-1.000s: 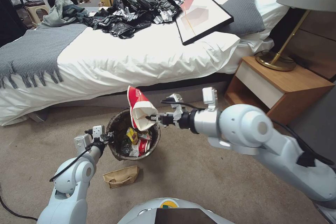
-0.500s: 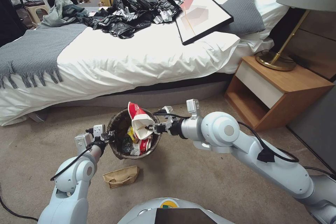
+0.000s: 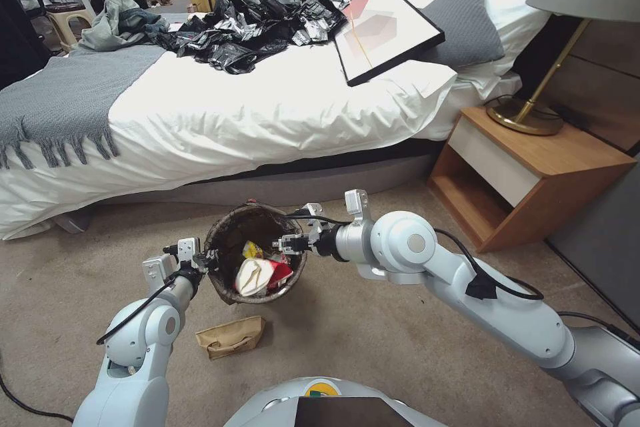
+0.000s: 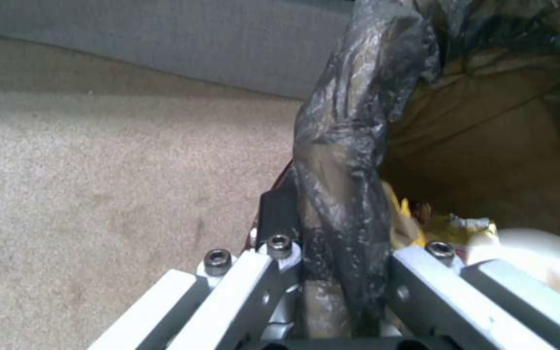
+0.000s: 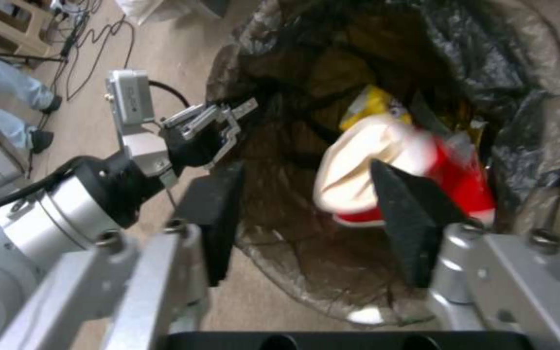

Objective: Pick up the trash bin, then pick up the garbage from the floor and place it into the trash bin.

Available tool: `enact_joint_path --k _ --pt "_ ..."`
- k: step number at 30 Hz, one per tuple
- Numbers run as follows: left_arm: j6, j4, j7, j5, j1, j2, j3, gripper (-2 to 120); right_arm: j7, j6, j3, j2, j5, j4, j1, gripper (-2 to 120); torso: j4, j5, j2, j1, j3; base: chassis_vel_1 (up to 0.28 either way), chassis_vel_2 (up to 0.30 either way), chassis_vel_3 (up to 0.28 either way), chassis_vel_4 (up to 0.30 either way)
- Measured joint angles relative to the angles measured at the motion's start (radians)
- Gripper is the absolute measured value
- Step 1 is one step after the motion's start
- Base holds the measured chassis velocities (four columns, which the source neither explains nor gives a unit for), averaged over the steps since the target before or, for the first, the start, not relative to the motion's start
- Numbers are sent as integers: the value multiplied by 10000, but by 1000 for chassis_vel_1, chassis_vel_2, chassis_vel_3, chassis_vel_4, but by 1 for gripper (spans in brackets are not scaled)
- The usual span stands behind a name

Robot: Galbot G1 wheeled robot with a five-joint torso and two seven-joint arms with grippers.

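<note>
The left gripper (image 3: 208, 260) is holding the trash bin (image 3: 227, 240) at its left rim, fingers clamped on the bag-covered edge, as the left wrist view is showing (image 4: 332, 233); the bin is hanging just above the carpet in front of the bed. Inside it a red-and-white snack packet (image 3: 261, 275) is lying on top of a yellow wrapper (image 3: 251, 250). The right gripper (image 3: 288, 243) is hovering over the bin's right rim, its fingers (image 5: 416, 218) standing apart and holding nothing. A brown paper bag (image 3: 231, 336) is lying on the floor just below the bin.

The risk, I think, is that the thin rim is slipping from the left grip, or that the right arm is knocking the bin while leaving; this would spill the contents.

The bin's wall is hidden under the liner; the deeper pieces are probably wrappers, but hard to make out.
</note>
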Motion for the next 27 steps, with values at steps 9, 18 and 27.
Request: enact_joint_path --k 9,18,27 --pt "-5 57 22 4 -12 -58 -36 0 -137 -35 -374 377 -237 -665 179 83 -1 -1 0 0 0 0 0 0 0" --pt "-6 115 20 -16 -45 -36 -59 0 -189 -41 -230 391 -469 -716 282 100 -1 0 0 0 0 0 0 0 0" --pt "-7 14 -325 -490 -9 7 -152 0 -306 79 1762 -114 -1726 224 402 100 0 0 0 0 -1 0 0 0 0"
